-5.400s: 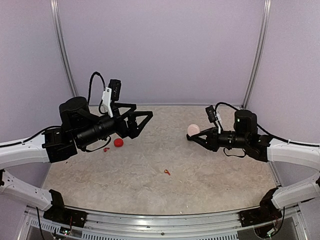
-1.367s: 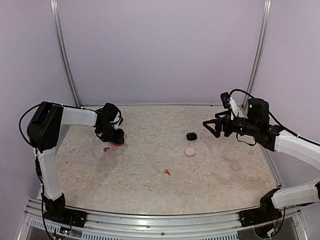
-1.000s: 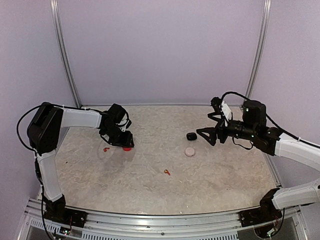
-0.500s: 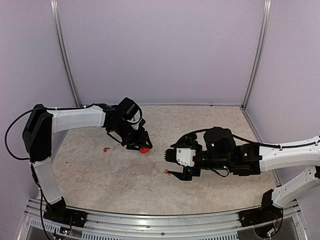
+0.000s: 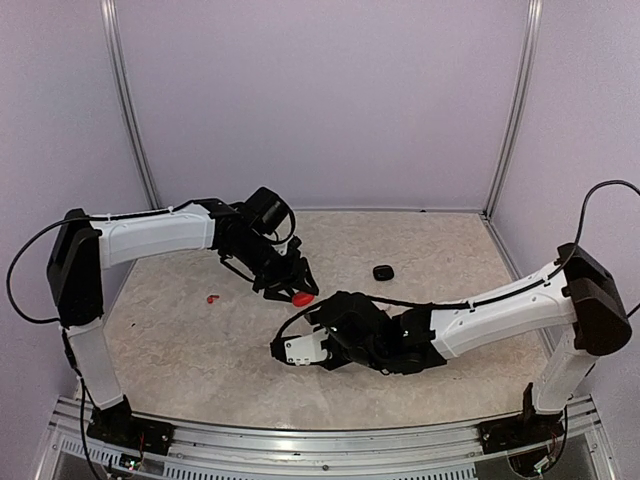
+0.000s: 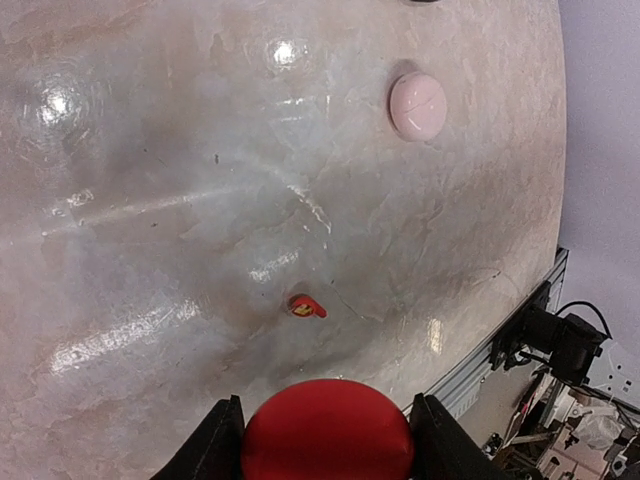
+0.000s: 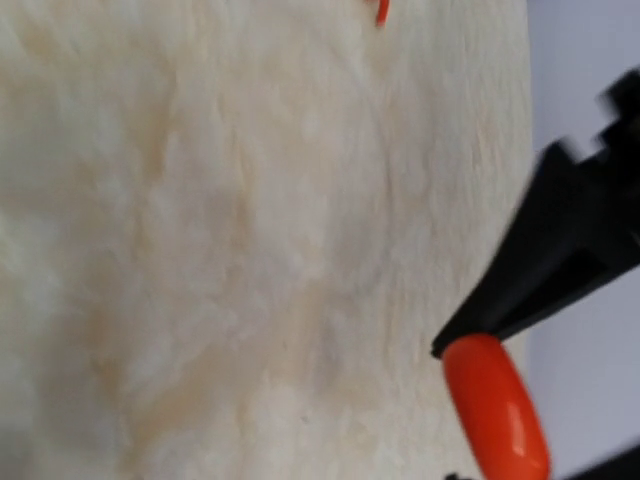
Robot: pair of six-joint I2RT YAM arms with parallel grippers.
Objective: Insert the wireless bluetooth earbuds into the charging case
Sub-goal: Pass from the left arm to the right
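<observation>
My left gripper (image 5: 300, 294) is shut on a round red charging case (image 6: 327, 430), held above the middle of the table; in the right wrist view the case (image 7: 497, 408) shows edge-on between two black fingers. A red-orange earbud (image 6: 305, 306) lies on the table just ahead of the case. Another red earbud (image 5: 213, 298) lies at the left, also seen as an earbud (image 7: 381, 10) at the right wrist view's top edge. My right gripper (image 5: 290, 352) reaches low across the middle, just in front of the left gripper. Its fingers do not show clearly.
A black round case (image 5: 383, 272) rests right of centre. A pale pink round case (image 6: 418, 105) lies beyond the earbud; in the top view my right arm (image 5: 440, 330) covers that spot. The metal rail (image 5: 320, 440) runs along the near edge.
My right arm has swept left and toward the near edge, now covering the middle earbud and the pink case in the top view. My left gripper carried the red case rightward.
</observation>
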